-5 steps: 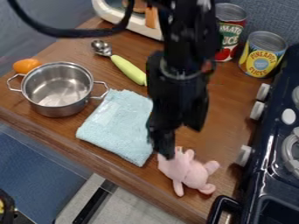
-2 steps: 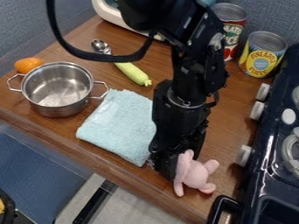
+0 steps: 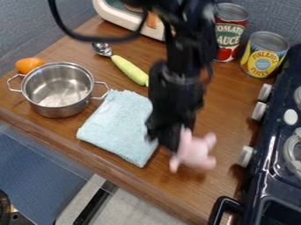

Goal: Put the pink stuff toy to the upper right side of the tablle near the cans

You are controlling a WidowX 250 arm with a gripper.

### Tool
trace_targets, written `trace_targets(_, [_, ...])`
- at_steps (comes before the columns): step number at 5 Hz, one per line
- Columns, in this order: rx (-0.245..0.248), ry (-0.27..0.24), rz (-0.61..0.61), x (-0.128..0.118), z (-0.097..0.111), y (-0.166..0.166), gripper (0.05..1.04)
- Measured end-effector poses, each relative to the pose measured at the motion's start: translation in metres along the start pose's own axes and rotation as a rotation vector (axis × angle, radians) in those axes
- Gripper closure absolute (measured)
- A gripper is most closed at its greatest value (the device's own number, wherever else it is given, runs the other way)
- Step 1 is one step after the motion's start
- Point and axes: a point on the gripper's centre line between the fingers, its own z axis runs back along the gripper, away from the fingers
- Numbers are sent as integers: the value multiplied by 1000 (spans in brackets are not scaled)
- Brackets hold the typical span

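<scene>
The black gripper (image 3: 171, 139) hangs over the lower middle of the table, just right of the blue towel, shut on the pink stuffed toy (image 3: 195, 151). The toy is blurred and hangs at the gripper's right side, apparently lifted off the wood. Two cans stand at the table's upper right: a tomato sauce can (image 3: 229, 34) and, to its right, a yellow pineapple can (image 3: 264, 55).
A light blue towel (image 3: 120, 127) lies left of the gripper. Farther left are a steel pot (image 3: 57, 90) and an orange object (image 3: 28, 65). A metal scoop with a yellow-green handle (image 3: 129, 70) lies behind the towel. The dark stove (image 3: 273, 176) borders the table's right side.
The gripper first came down to the pink toy and took hold of it. Since then both have moved up in the view, with the toy off its earlier spot.
</scene>
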Motion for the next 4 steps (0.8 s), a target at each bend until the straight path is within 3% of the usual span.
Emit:
trace_targets(1, [-69, 2, -2, 11, 23, -24, 881])
trace_targets(2, [-173, -11, 58, 20, 40, -62, 896])
trace_targets(4, [-237, -93, 158, 28, 22, -142, 897])
